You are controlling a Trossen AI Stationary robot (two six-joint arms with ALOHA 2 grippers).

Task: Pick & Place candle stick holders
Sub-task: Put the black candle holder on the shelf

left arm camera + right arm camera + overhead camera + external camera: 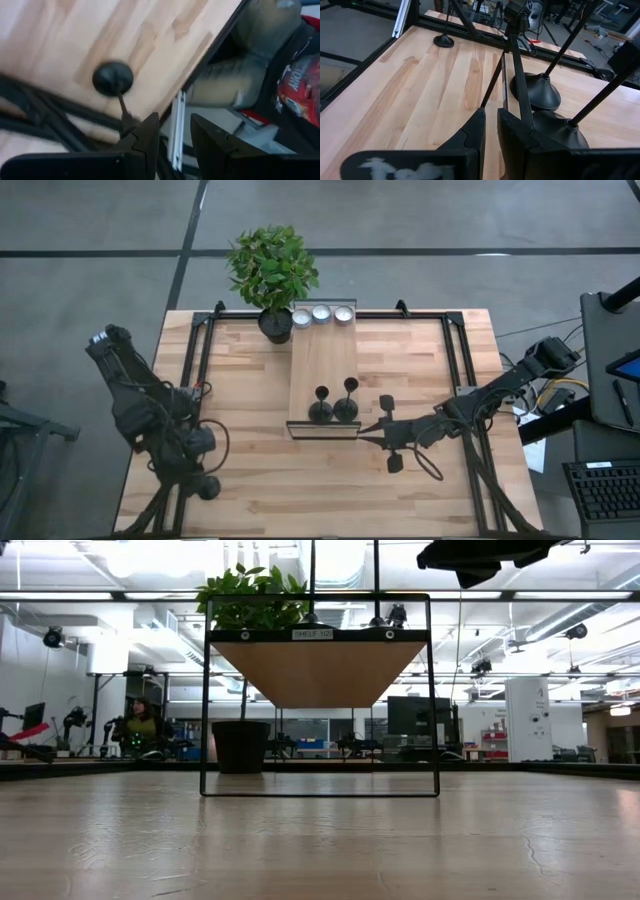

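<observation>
Left gripper is slightly parted and empty; the third candle stick holder has its stem just outside one finger. The stem should be centred between the fingers before closing. Right gripper, nearly closed and empty, is parked beside the shelf.

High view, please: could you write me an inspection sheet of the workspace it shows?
Surface: wooden table, raised shelf at its centre.
Job's things: two candle stick holders on the shelf; third holder standing on the table, left side.
Clutter: three tealights on the shelf; potted plant beside them.
Grippers: left gripper open beside the third holder; right gripper at the shelf's corner.
Cables: loop under the right arm.
Surroundings: grey floor around the table; keyboard.
</observation>
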